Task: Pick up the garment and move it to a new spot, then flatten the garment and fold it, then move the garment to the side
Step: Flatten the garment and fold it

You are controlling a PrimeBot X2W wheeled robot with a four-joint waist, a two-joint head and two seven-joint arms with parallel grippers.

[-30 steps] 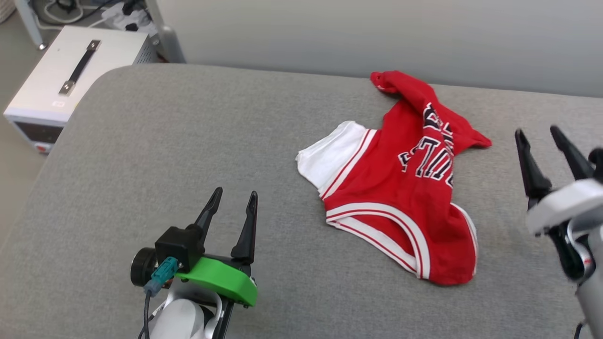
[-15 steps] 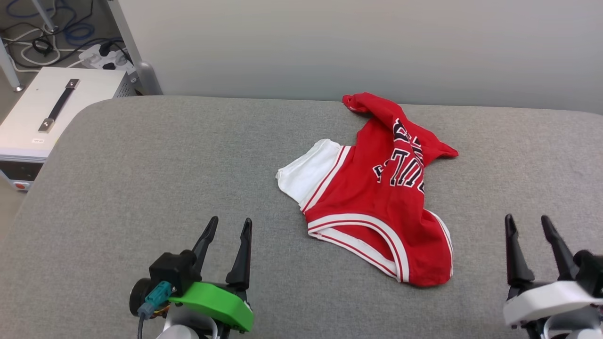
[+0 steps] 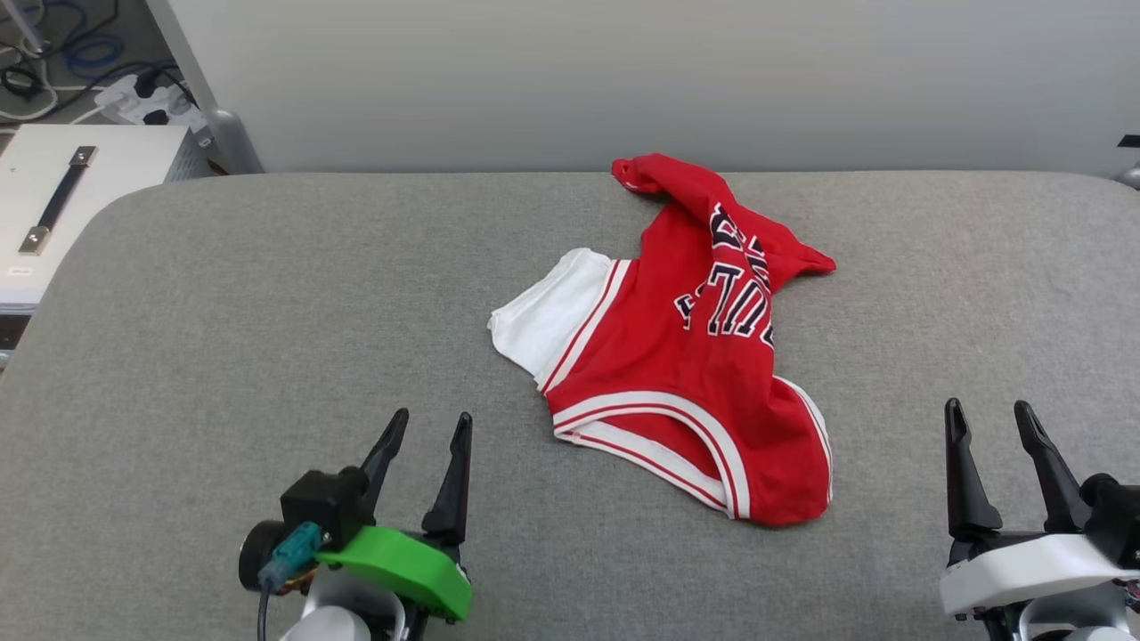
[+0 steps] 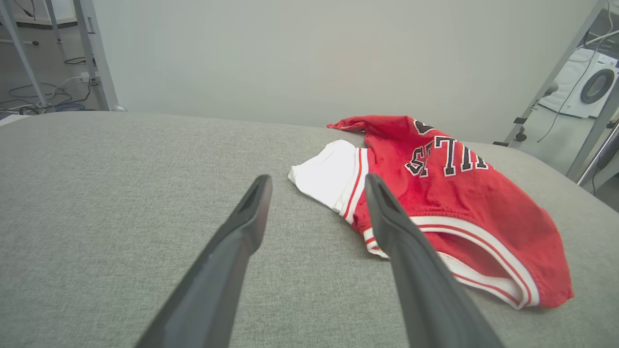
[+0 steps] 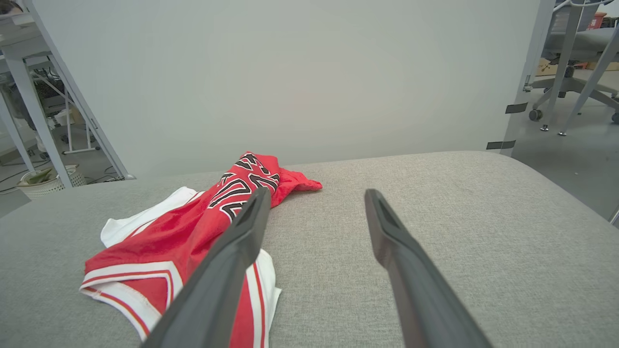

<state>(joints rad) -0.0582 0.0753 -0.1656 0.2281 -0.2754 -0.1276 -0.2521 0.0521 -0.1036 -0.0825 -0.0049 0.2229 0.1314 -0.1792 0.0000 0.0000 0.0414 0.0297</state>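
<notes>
The garment [image 3: 686,356], a red jersey T-shirt with a white sleeve, striped trim and black lettering, lies crumpled near the middle back of the grey padded table [image 3: 267,294]. My left gripper [image 3: 430,424] hovers open at the lower left, short of the shirt's white sleeve. My right gripper [image 3: 989,414] stands open at the lower right, to the right of the shirt's hem. In the left wrist view the garment [image 4: 435,193] lies ahead and right of the open left gripper [image 4: 316,183]. From the right wrist the garment [image 5: 193,227] sits ahead and left of the open right gripper [image 5: 314,195].
A pale wall [image 3: 623,80] runs right behind the table's far edge. A white box with a black handle [image 3: 62,196] stands on the floor off the table's left corner, with cables behind it. An office chair [image 5: 575,72] and metal frame legs stand to the right.
The head camera has swung, so the whole picture shifted and the table's right edge came into view. My right gripper came down from mid-right to the lower right. The garment has not moved.
</notes>
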